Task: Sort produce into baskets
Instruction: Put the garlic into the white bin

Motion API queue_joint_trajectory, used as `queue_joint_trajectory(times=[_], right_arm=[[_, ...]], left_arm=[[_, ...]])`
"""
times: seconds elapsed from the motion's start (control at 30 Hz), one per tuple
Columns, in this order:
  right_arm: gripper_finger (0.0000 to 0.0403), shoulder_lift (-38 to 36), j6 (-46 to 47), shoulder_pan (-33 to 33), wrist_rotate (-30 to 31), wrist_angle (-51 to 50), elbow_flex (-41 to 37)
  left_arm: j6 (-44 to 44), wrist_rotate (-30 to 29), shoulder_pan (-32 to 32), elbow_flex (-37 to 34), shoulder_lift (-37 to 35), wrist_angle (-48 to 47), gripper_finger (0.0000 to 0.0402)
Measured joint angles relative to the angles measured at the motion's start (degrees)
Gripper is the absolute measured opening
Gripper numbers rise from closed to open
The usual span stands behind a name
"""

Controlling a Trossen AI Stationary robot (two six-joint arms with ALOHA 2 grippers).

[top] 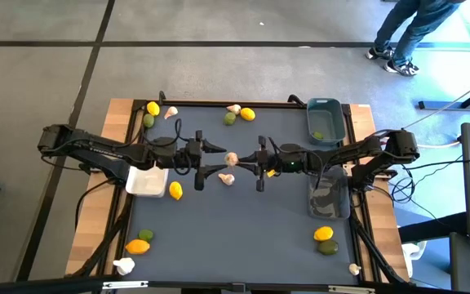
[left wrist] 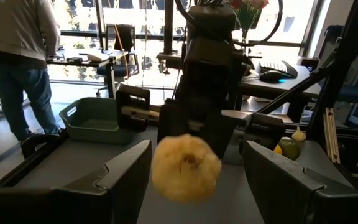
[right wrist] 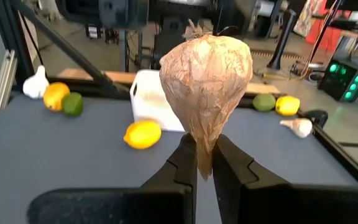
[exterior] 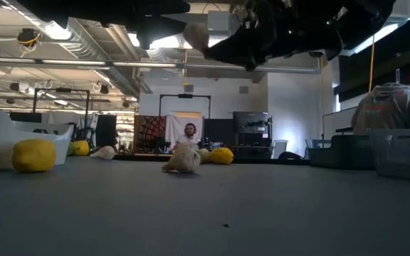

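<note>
Centrally above the table (top: 243,229), the right end effector (right wrist: 205,163) pinches a garlic bulb (right wrist: 207,74) by its stem, facing the left end effector (left wrist: 194,177), whose fingers are spread. Likely light and papery, it wants gentle holding around its belly.

person in jeans (left wrist: 17,68), monitors (exterior: 248,128), flowers (left wrist: 248,7)

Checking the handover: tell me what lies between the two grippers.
A garlic bulb, pinched by its stem in the shut right gripper, sits between the open left gripper's fingers, per the high and wrist views.
</note>
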Motion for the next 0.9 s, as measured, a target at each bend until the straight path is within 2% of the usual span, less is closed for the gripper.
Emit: queue_joint_trajectory(times=[0.47,0.9], right_arm=[[0.0028,0.0,1.8,0.0,-2.0,6.8,0.0],[0.0028,1.3,2.0,0.0,-2.2,7.4,1.5]], left_arm=[[-0.1,-0.3,0.0,0.0,0.6,1.6,0.0249],[-0.2,-0.4,0.0,0.0,7.0,12.6,0.0248]])
